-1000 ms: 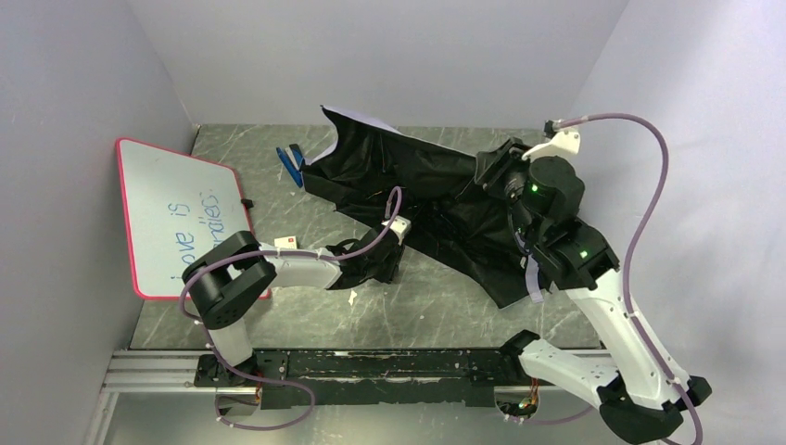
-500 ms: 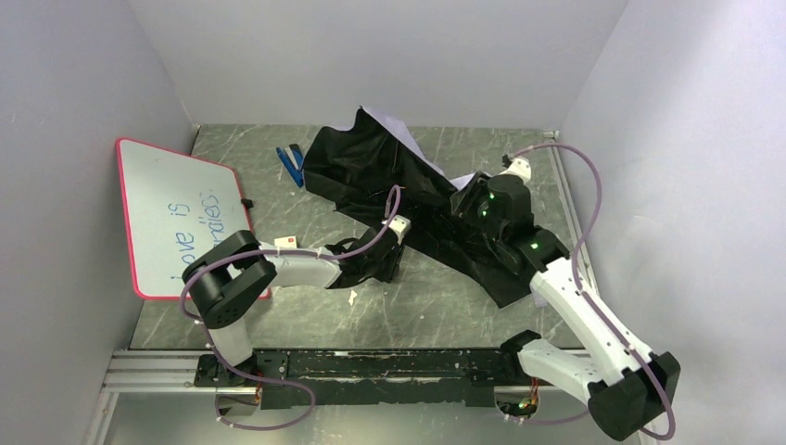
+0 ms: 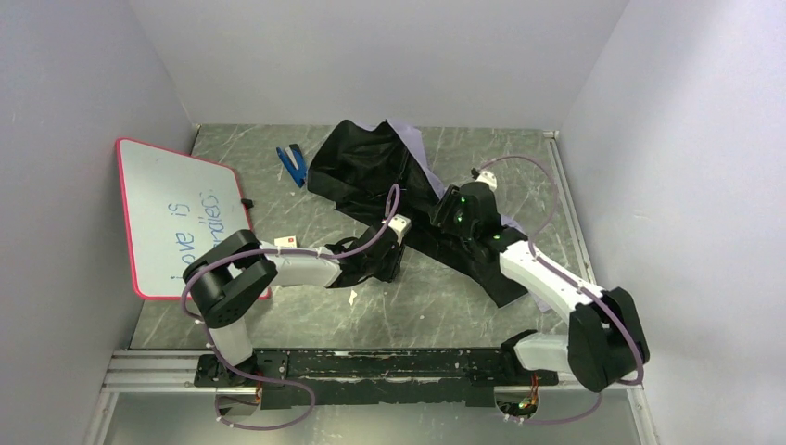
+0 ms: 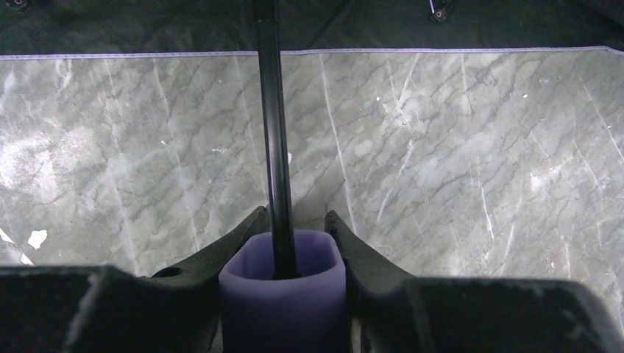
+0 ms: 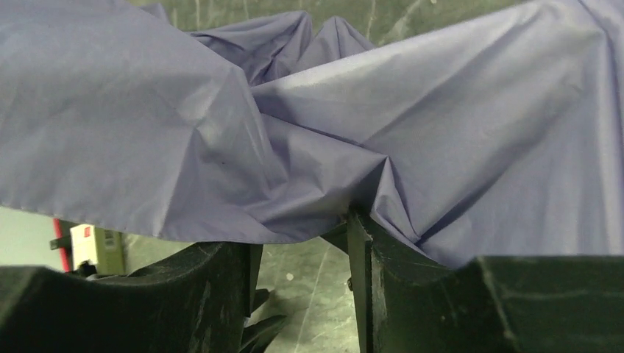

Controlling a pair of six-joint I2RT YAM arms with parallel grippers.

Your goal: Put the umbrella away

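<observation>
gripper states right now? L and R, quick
Left gripper: shut on the umbrella handle.
Right gripper: open, jaws apart, fingertips up against the umbrella canopy, nothing visibly clamped.

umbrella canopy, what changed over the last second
The right end effector swung in from the far right toward the middle, and the canopy folded in with it, now bunched smaller. The left end effector stayed shut on the handle; the whiteboard did not move.

umbrella shaft cut off at top edge, right fingers half under fabric
</observation>
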